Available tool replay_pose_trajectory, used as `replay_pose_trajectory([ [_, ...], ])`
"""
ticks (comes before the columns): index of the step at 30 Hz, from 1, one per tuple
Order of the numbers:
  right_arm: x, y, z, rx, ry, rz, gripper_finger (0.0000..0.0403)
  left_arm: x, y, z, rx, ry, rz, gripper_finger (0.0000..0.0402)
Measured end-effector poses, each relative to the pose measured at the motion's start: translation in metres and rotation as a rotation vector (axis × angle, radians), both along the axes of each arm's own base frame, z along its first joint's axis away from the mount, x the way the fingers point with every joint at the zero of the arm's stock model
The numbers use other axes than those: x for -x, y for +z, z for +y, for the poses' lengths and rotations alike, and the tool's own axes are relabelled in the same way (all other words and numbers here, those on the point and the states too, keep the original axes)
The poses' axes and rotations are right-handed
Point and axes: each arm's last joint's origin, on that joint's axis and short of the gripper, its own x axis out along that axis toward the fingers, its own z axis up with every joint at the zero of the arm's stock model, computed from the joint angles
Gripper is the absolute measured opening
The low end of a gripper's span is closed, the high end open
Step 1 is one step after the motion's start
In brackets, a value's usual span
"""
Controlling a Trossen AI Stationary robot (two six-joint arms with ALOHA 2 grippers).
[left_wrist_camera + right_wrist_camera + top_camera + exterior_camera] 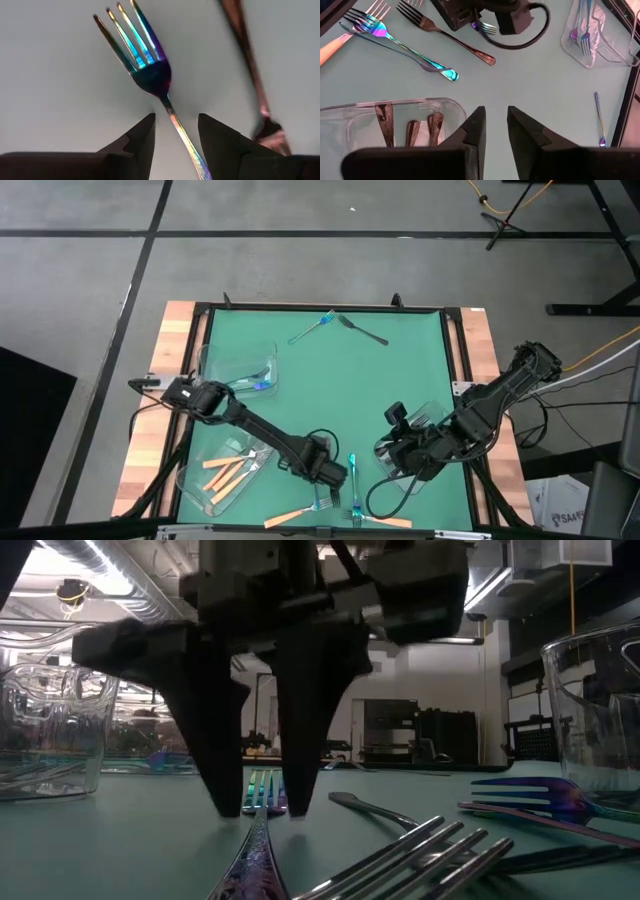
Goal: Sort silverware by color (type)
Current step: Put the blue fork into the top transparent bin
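- The left gripper (176, 131) is seen lowered to the green table mat (340, 380), at lower centre of the high view. Its jaws stand apart, straddling the neck of an iridescent blue-teal metal fork (147, 70); nothing is clamped yet.
- In the low view both fingertips (227, 802) appear to touch the mat, one on each side of the handle.
- The right gripper (494, 122) is held above the mat beside a clear plastic rectangular tray (442, 107) holding dark grey-black forks (384, 120). Its fingers are parted by a narrow gap and nothing is held.
- Other silverware is noted: orange-handled forks (228, 472) in a clear tray at lower left of the high view, blue-teal forks in a tray (240, 368) at left of centre, and two loose forks (340, 327) near the top edge.
- Risk: the handle is thin and flat on the mat, so closing could pinch only its edge and let it slip or swing.
- Risk: a copper-toned fork (250, 65) lies just beside it and could be dragged along in the lift.
- Room: the middle of the mat is open; the lower edge is crowded with loose forks, both arms and a cable.
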Motion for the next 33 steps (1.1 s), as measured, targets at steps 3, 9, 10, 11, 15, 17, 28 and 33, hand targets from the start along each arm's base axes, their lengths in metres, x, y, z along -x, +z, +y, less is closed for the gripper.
replay_pose_trajectory([
  [3,0.0,0.0,0.0,0.0,0.0,0.0,0.0069,-0.003,-0.004,0.002,0.014,-0.024,-0.001,0.0143],
  [9,0.0,0.0,0.0,0.0,0.0,0.0,0.0069,-0.004,-0.005,0.004,0.024,-0.042,0.004,0.0127],
  [10,0.0,0.0,0.0,0.0,0.0,-0.001,0.0069,-0.004,-0.005,0.004,0.025,-0.042,0.006,0.0121],
  [11,0.0,0.0,0.0,-0.001,0.0,0.0,0.0069,-0.004,-0.005,0.004,0.028,-0.042,0.007,0.0114],
  [15,0.0,0.0,0.0,-0.001,0.0,-0.001,0.0069,-0.005,-0.005,0.006,0.035,-0.04,0.006,0.0083],
  [17,0.0,0.0,0.0,-0.001,0.0,-0.001,0.0069,-0.006,-0.005,0.006,0.035,-0.039,0.004,0.0069],
  [28,0.0,0.0,0.0,-0.001,0.0,-0.001,0.0069,-0.009,-0.005,0.011,0.03,-0.094,-0.01,0.0013],
  [33,0.0,0.0,0.0,-0.001,0.0,-0.001,0.0069,-0.009,-0.005,0.012,0.017,-0.155,-0.015,0.0006],
])
